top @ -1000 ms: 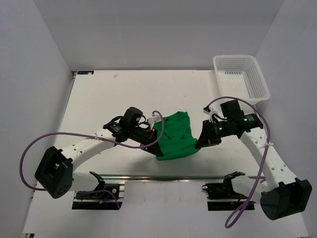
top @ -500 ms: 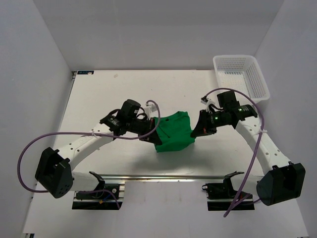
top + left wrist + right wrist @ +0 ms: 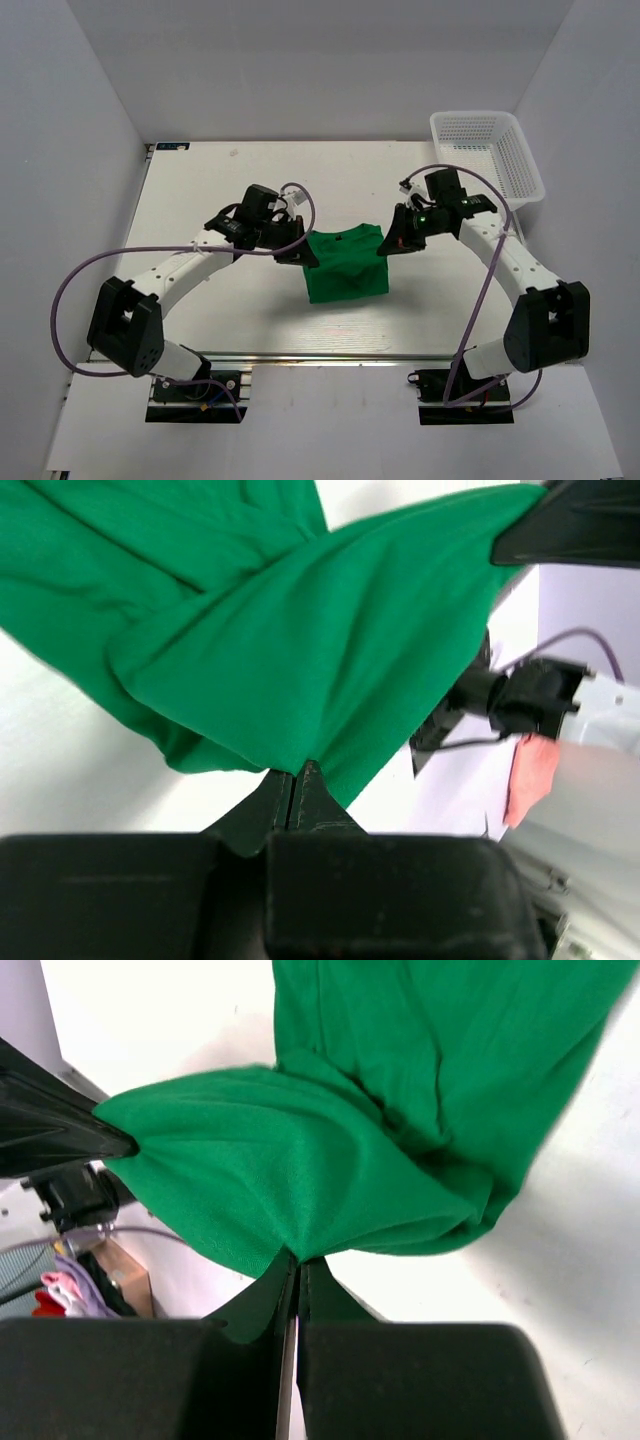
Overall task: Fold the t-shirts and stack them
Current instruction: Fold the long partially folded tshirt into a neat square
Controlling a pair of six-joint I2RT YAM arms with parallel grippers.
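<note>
The bright green t-shirt (image 3: 345, 266) lies folded in the middle of the table, stretched between both grippers. My left gripper (image 3: 301, 256) is shut on its upper left corner; in the left wrist view the cloth (image 3: 300, 650) is pinched at the closed fingertips (image 3: 297, 775). My right gripper (image 3: 385, 247) is shut on its upper right corner; in the right wrist view the cloth (image 3: 330, 1150) is pinched at the closed fingertips (image 3: 298, 1260). A dark neck label (image 3: 343, 238) shows near the shirt's far edge.
A white plastic mesh basket (image 3: 487, 155) stands at the back right corner of the white table (image 3: 200, 200). The metal rail (image 3: 330, 358) runs along the near edge. Purple cables loop beside both arms.
Both grippers have carried the shirt's near edge away from the arm bases toward the far edge, folding it over. The shirt now lies flatter and more square.
</note>
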